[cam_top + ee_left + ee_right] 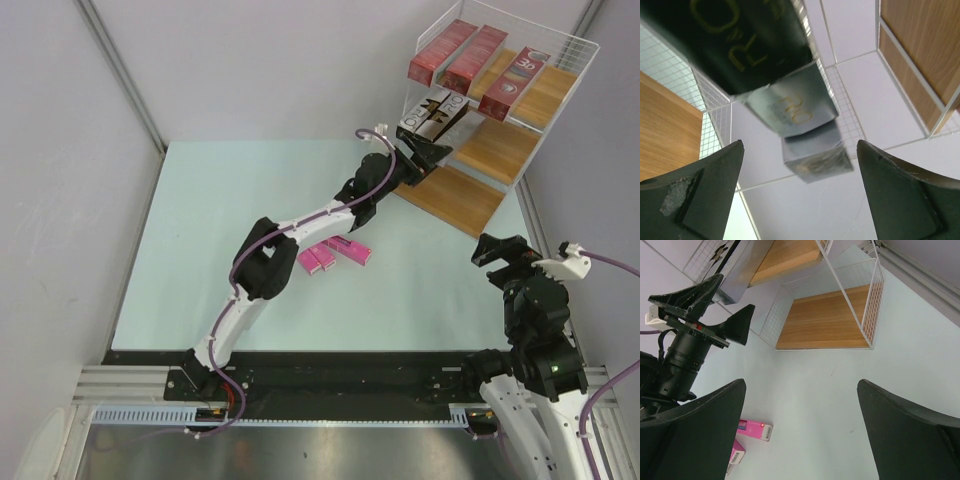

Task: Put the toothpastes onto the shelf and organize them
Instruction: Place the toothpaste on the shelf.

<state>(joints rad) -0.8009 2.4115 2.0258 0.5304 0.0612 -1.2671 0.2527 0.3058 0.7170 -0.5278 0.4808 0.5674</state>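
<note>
The shelf point(573, 50) stands at the far right with three dark red toothpastes point(475, 58) on its top board. Silver-grey and black toothpastes point(436, 115) lie on the middle board. My left gripper point(428, 150) is open just in front of them, holding nothing. In the left wrist view the left gripper point(800, 200) shows wide-apart fingers below the silver-grey carton ends point(815, 156), not touching them. Pink toothpastes point(335, 255) lie on the table beside the left forearm. My right gripper point(492, 250) hovers open and empty near the right side; in its wrist view the right gripper point(800, 435) looks over the pink cartons point(755, 429).
The shelf's bottom board point(825, 320) is bare wood, with a white wire side panel point(874, 305) at its right. The left arm point(300, 225) stretches diagonally across the pale green table point(200, 250). Grey walls close in left and right.
</note>
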